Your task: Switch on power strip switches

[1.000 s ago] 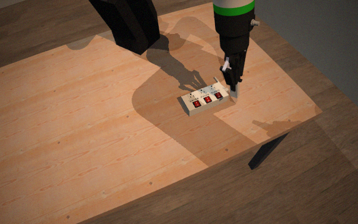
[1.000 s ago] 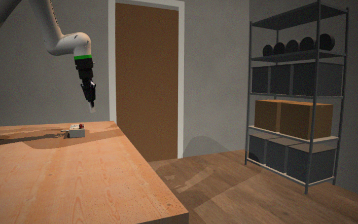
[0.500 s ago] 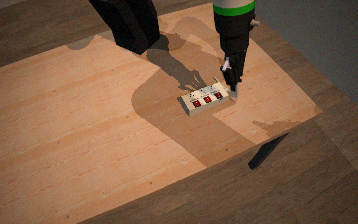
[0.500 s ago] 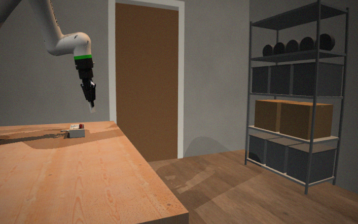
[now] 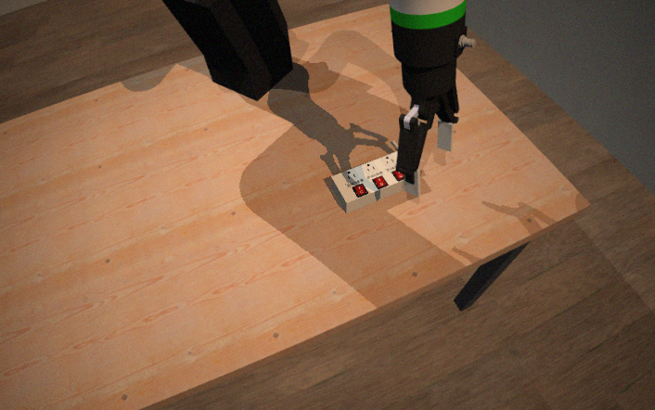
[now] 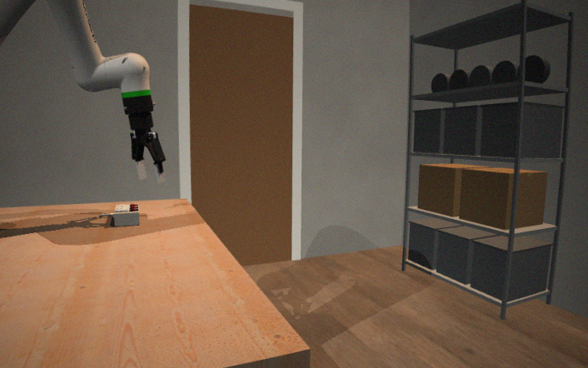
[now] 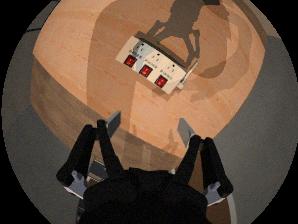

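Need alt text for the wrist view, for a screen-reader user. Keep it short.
Looking down past the open gripper, its two fingers spread apart and holding nothing, above a white power strip lying face up on the wooden table. The strip shows three red rocker switches in a diagonal row, with the arm's shadow falling across it.

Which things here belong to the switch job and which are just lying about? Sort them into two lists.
Part of the job:
- power strip, right way up on the table
- its three red switches
- gripper, open and empty, in the air above the strip

Just lying about:
- shelf rack
- cardboard boxes
- dark bins
- dark rolls
- door
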Tool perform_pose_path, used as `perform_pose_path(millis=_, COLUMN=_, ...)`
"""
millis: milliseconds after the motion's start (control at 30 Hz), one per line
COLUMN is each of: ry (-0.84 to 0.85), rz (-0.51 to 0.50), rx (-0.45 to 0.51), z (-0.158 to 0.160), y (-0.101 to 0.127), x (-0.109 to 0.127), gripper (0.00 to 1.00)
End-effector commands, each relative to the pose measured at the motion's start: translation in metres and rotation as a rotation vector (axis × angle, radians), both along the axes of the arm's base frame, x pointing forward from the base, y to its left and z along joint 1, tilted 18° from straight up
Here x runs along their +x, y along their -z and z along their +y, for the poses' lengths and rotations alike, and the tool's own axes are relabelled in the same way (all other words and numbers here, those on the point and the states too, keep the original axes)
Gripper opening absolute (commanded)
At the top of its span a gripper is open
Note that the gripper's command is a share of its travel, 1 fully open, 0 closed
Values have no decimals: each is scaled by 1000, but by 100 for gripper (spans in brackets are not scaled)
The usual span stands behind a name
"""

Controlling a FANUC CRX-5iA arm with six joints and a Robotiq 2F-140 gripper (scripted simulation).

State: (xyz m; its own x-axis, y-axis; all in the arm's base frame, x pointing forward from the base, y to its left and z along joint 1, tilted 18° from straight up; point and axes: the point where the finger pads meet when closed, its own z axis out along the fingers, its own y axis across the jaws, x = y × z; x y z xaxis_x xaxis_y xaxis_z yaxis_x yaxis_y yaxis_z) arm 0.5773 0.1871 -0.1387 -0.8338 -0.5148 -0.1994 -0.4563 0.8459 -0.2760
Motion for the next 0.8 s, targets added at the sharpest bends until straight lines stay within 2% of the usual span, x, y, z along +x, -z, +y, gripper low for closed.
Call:
perform_pose_path(millis=0, ry=0, rz=0, rx=0, z=0, y=0, x=0, gripper=100)
perform_pose_path(millis=433, ry=1, rz=1, rx=-3, z=-1, y=0, x=0, gripper=100)
perform_pose_path(millis=533, ry=36, rz=83, rx=-109, z=-24, y=3, x=-6, gripper=100)
perform_pose_path(millis=600, ry=36, rz=83, rx=-109, z=-24, y=3, x=-6, gripper=100)
perform_pose_path(millis=633, ry=48, rz=146, rx=-154, z=-32, y=5, x=-17, gripper=100)
perform_pose_path(millis=733, ry=48, rz=146, rx=-154, z=-32, y=5, x=-17, gripper=100)
perform_pose_path(millis=767, ry=54, rz=212, rx=-188, z=-35, y=8, x=-31, gripper=100)
